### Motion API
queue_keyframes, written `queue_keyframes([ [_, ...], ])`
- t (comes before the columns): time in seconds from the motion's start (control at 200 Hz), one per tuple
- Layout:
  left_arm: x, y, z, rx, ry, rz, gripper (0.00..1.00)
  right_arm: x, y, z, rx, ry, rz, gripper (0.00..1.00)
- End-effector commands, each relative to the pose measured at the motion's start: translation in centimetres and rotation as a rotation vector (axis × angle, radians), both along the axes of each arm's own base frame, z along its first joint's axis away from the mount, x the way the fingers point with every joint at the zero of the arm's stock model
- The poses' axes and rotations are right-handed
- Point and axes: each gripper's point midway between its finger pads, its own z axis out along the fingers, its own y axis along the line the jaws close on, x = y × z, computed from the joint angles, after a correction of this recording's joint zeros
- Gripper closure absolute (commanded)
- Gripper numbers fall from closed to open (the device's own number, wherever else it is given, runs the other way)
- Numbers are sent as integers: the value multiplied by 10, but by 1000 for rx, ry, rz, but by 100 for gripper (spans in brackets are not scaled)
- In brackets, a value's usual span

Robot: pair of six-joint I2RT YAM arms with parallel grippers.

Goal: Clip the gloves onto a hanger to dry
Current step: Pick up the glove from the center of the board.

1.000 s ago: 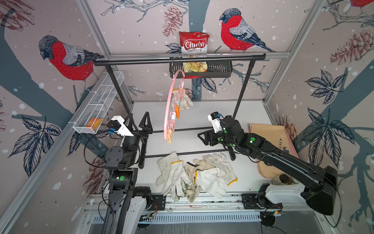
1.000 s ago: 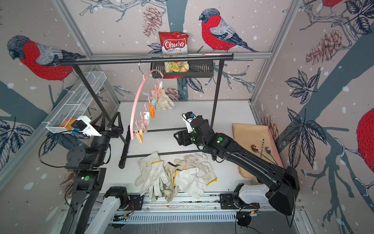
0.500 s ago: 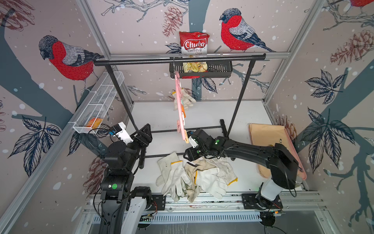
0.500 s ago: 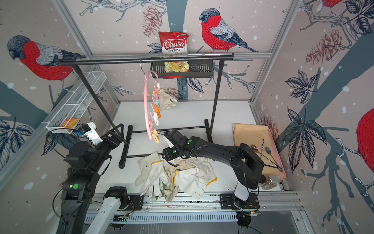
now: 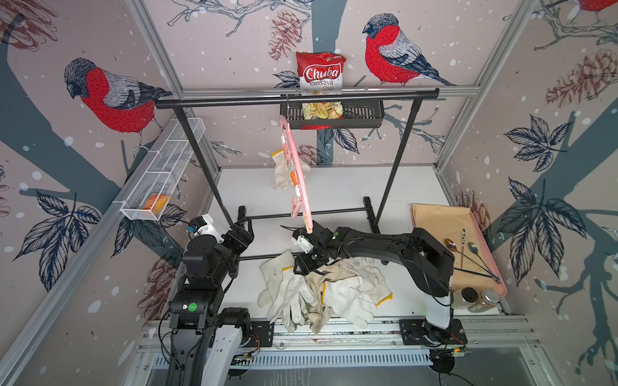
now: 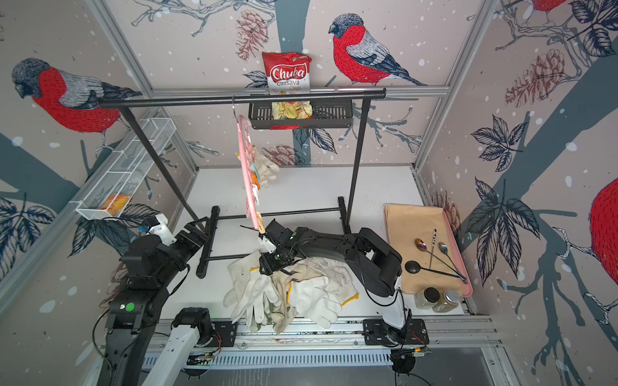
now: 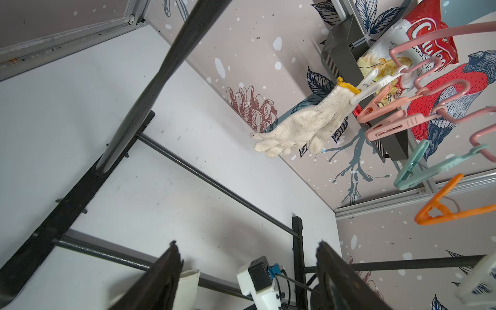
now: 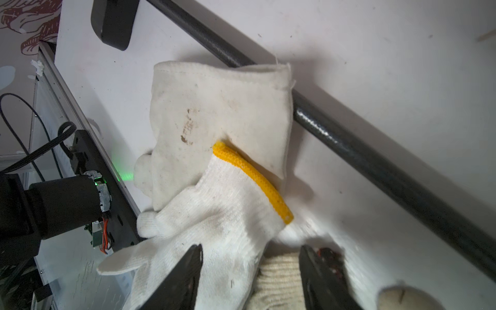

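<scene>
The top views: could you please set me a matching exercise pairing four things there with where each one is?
Things:
1. chips bag
2. spoons
3. lone knit glove
4. right gripper

Places:
a. at the glove pile
b. in the black basket
c. clipped to the pink hanger
d. on the pink tray

Pairs: 1-b; 2-d; 3-c; 4-a

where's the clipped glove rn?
In both top views the knit glove hangs from a white clothespin near the hook end of the pink hanger, below the black basket, toward the back wall.
</scene>
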Motion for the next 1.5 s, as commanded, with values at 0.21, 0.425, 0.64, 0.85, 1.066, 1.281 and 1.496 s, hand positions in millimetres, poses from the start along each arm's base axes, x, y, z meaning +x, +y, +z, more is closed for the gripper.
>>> queue_keyframes([
  [0.21,-2,3,-2,10,11,15,20,-4,3,-22,-50,55,35,58],
  [0.425,0,-1,-3,22,2,-14,24,0,5,-16,-38,34,27,70],
  [0.64,1,-2,-1,56,-10,-31,33,2,6,-8,-19,18,24,83],
  [0.85,5,-10,9,85,-55,-89,38,6,9,5,8,-1,18,100],
  [1.066,15,-31,27,130,-95,-233,40,18,-8,33,40,-54,-15,100],
  [1.281,27,-48,52,135,-205,-333,45,37,-44,57,51,-131,-73,100],
  [1.496,34,-77,37,76,-222,-499,52,51,-72,62,34,-177,-107,100],
])
